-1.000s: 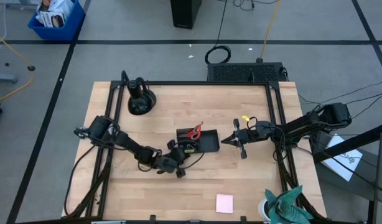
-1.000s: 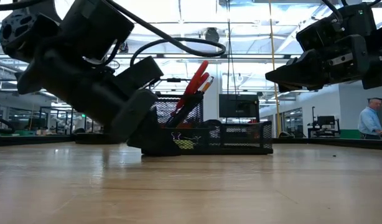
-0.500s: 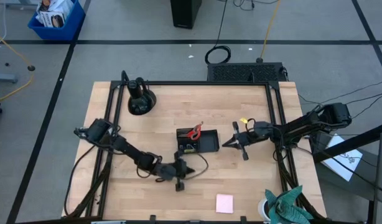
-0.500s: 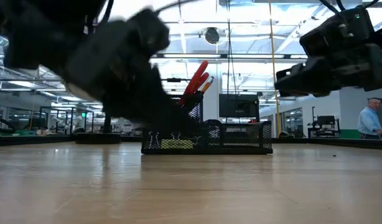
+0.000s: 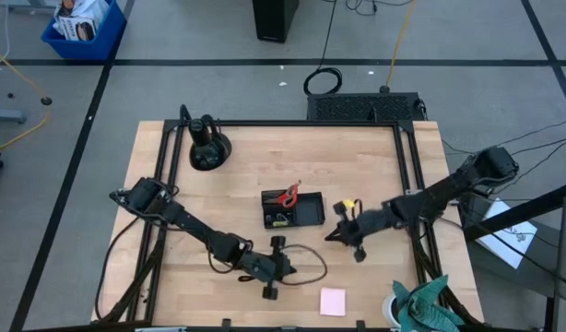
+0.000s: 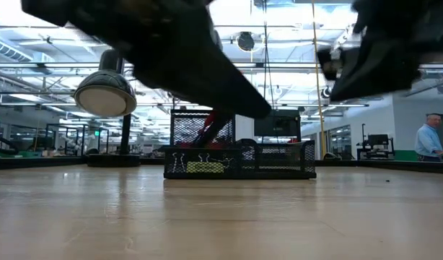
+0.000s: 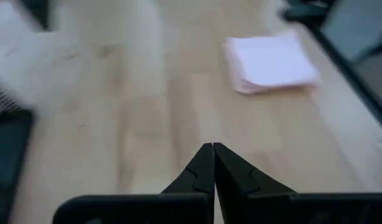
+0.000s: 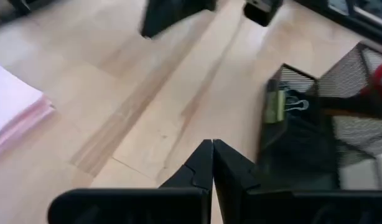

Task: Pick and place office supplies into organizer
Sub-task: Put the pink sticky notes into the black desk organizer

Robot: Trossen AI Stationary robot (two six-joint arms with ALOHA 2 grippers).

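On the pale wooden counter [image 5: 237, 194], the small black mesh organizer [image 5: 291, 210] sits near the middle, with red-handled scissors [image 5: 288, 195] standing in its taller compartment. In the low view the organizer [image 6: 239, 159] shows small black binder clips [image 6: 180, 165] and a yellow-green piece [image 6: 206, 167] in its front section. The square pink notepad [image 5: 333, 301] lies flat near the counter's front edge, well apart from the organizer.

The left gripper [image 5: 274, 267] is low over the counter between the organizer and the notepad, nearer the front edge. Its fingers [image 7: 202, 169] are pressed together with nothing between them, pointed toward the pink notepad [image 7: 270, 61].

The right gripper [image 5: 331, 233] is just to the right of the organizer and slightly in front of it. Its fingers [image 8: 203, 163] are also pressed together and empty, with the organizer [image 8: 315, 134] just beside them and the notepad [image 8: 13, 102] farther off.

A round black domed lamp [image 5: 207, 148] stands at the counter's far left corner, and a teal-green potted plant stands at the near right corner.
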